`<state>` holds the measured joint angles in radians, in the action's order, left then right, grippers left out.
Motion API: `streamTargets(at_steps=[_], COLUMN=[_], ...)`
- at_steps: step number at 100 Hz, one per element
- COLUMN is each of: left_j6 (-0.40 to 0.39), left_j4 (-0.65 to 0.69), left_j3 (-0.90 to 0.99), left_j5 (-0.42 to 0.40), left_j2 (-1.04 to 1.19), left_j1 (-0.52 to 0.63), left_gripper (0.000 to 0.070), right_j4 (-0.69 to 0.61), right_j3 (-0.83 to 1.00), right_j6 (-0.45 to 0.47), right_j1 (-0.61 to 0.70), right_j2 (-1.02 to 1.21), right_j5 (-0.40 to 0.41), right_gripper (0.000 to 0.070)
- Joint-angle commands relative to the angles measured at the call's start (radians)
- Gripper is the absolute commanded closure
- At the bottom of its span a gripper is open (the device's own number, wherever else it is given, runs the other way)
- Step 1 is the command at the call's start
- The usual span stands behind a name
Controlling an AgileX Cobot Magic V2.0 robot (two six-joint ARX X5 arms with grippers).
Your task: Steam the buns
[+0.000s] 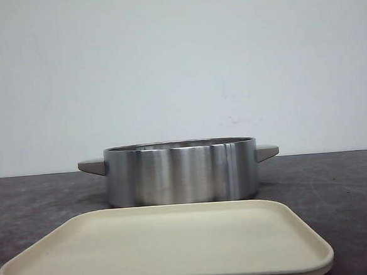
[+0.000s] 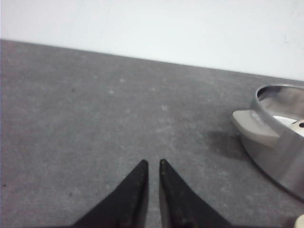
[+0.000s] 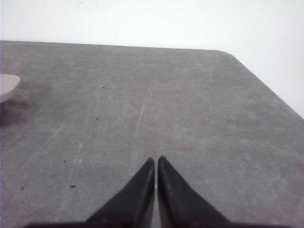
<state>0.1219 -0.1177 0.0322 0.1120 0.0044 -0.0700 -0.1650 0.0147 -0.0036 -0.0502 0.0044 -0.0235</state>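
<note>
A steel pot point(image 1: 181, 173) with two tan handles stands on the dark counter point(image 1: 350, 182), and just in front of it lies a bare cream tray point(image 1: 166, 246). No bun can be clearly made out: the pot's wall hides its inside from the front, and the left wrist view catches only a pale scrap with a dark mark past the rim, perhaps a bun. The left gripper point(image 2: 153, 167) and right gripper point(image 3: 156, 164) hover over bare counter to either side, jaws pressed nearly together, holding nothing. The loading looks finished, or not yet begun; I cannot tell which. Next would likely be a lid, none of which shows here.
</note>
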Motion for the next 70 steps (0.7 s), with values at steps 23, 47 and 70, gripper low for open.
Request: streamTargets(at_steps=[23, 47, 70], left_j6=[-0.043, -0.088, -0.103], left_j4=[-0.071, -0.072, -0.068], left_j3=[-0.019, -0.019, -0.018], left_j5=[-0.02, -0.042, -0.041], left_j2=[-0.002, -0.002, -0.001], left_j1=[-0.004, -0.01, -0.015], left_gripper=[0.07, 0.07, 0.07], right_j4=[0.013, 0.013, 0.013], right_j3=[-0.003, -0.003, -0.003], right_j6=[-0.005, -0.005, -0.005], right_j1=[-0.001, -0.001, -0.001], right_j2=[-0.001, -0.001, -0.001], right_j5=[-0.003, -0.003, -0.003], right_gripper=[0.0694, 0.0694, 0.0694])
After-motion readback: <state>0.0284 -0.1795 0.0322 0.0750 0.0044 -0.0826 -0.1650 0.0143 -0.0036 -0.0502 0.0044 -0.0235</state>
